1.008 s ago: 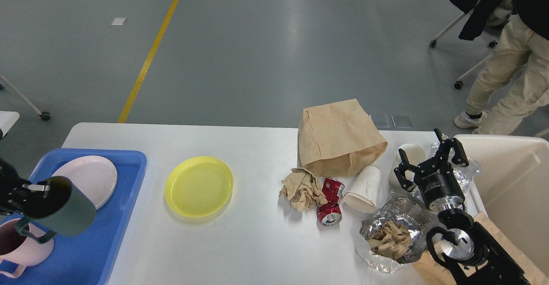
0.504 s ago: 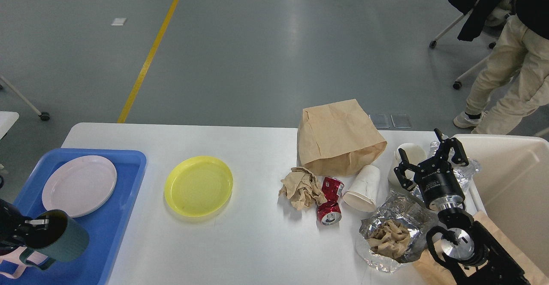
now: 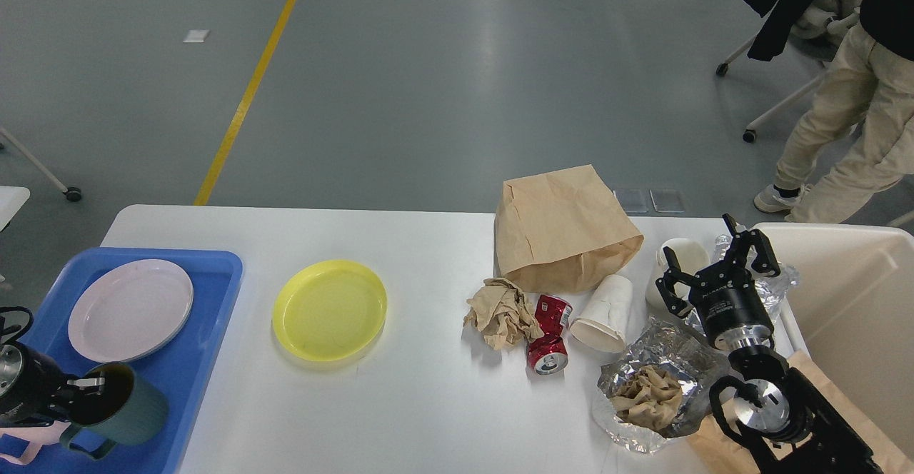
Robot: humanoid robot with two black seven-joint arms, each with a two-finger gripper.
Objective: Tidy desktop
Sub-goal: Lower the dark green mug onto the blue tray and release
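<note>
Cup (image 3: 605, 313), can (image 3: 550, 335), bag (image 3: 564, 228) crowd desktop (image 3: 428, 245).

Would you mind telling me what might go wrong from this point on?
The left pincer holds the green mug tilted over the blue tray, right beside the pink mug; it may knock it. The open right pincer sits amid foil and cups; reaching could tip the white cup.
</note>
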